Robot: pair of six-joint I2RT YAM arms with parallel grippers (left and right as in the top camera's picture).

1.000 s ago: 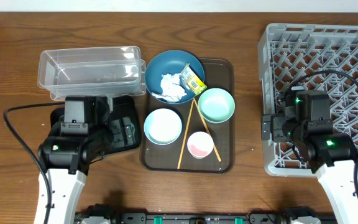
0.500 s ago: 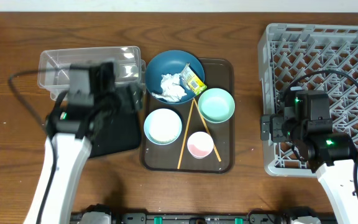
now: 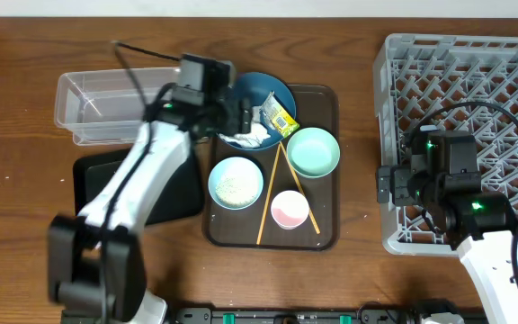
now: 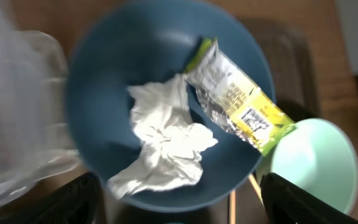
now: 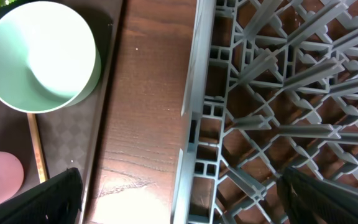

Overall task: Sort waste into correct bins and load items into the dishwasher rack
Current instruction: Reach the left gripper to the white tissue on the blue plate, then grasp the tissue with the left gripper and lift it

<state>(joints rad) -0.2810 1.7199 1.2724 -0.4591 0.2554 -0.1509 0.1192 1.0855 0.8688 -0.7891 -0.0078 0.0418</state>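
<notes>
The dark blue bowl (image 3: pixel 245 93) at the back of the brown tray holds crumpled white tissue (image 3: pixel 250 132) and the yellow-green wrapper (image 3: pixel 279 114). In the left wrist view the tissue (image 4: pixel 166 140) and wrapper (image 4: pixel 238 99) lie in the bowl (image 4: pixel 110 74). My left gripper (image 3: pixel 237 114) is open and empty just above the bowl, its fingers (image 4: pixel 182 208) spread wide. The light blue bowl (image 3: pixel 236 183) holds rice grains. The mint-green bowl (image 3: pixel 313 151), pink cup (image 3: pixel 290 210) and two chopsticks (image 3: pixel 267 196) lie on the tray. My right gripper (image 3: pixel 392 185) is open over the rack's left edge (image 5: pixel 188 205).
The clear tub (image 3: pixel 124 106) stands at the back left, with the black tray (image 3: pixel 174 193) in front of it, partly under my left arm. The brown serving tray (image 3: pixel 326 236) is in the middle. The grey rack (image 3: pixel 475 81) fills the right side.
My left arm has swung from over the black tray at the front left, back and to the right, to above the dark blue bowl. The right arm has not moved.
</notes>
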